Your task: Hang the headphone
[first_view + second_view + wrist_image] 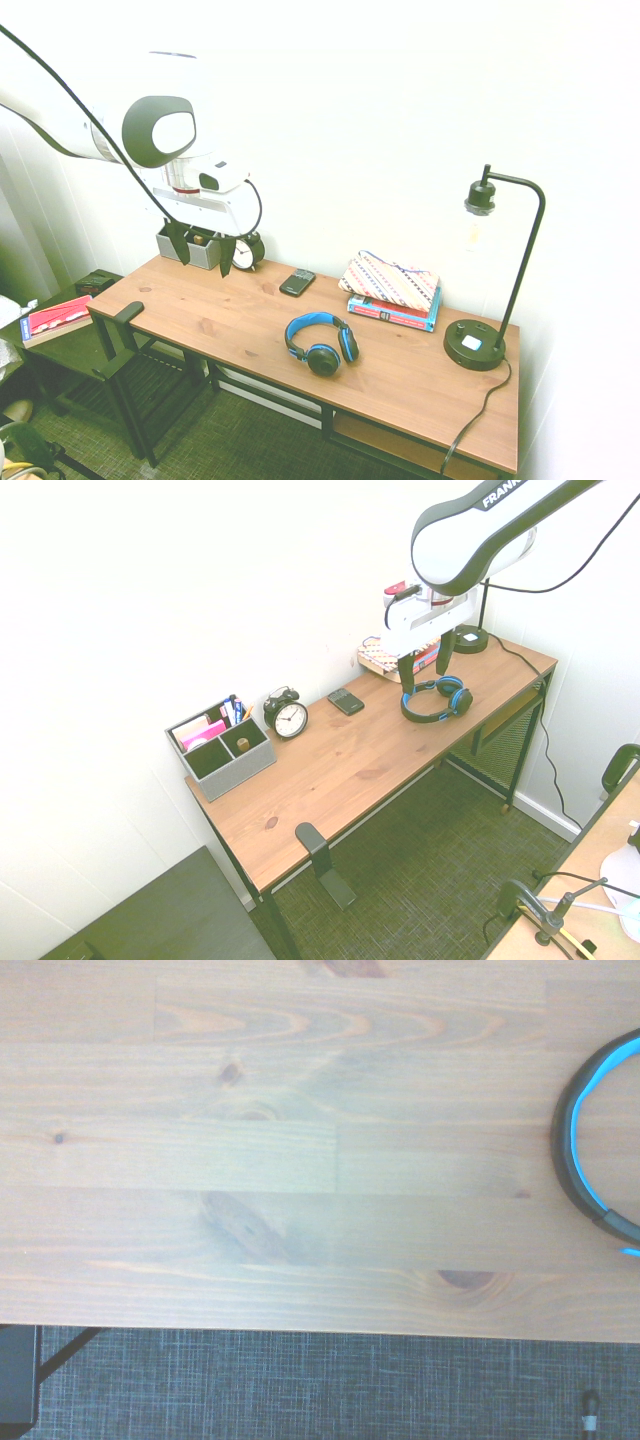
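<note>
On the desk (240,325): headphone (322,345), not yet lifted
Gripper (201,262): open, empty
Left to do: grasp, hang

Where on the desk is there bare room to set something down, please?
The widest bare patch of the desk lies between the alarm clock, the clamped black hook and the headphones. Another strip runs between the headphones and the lamp base. It is crowded where the patterned pouch lies on books.
</note>
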{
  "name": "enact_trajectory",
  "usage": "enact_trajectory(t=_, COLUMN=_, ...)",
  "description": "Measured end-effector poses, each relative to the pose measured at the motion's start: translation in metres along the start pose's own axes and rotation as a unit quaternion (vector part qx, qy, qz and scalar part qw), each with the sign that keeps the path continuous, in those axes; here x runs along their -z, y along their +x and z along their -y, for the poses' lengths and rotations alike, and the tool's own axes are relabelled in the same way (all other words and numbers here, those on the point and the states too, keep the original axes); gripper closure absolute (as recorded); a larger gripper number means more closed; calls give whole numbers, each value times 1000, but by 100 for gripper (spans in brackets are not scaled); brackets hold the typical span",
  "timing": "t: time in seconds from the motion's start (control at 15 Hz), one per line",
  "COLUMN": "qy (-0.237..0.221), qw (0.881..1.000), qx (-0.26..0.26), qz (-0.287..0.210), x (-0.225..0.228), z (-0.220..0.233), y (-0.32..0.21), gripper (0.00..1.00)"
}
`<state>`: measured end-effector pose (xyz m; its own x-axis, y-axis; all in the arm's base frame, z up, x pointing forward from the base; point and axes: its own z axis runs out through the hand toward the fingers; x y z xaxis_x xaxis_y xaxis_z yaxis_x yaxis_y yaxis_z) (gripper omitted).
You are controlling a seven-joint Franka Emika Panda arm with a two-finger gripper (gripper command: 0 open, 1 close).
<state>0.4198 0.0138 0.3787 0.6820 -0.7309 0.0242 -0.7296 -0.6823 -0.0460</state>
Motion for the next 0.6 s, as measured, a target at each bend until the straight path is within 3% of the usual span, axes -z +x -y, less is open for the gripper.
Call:
enact_trajectory(t=0.27, qy=-2, qw=999, qx=-37, qz=-24, x=-18, z=-2, y=21, gripper=0)
enact_trajectory(t=0.6, qy=-3, qw=995, qx=-95, qz=-23, x=-92, z=15, y=91, gripper=0)
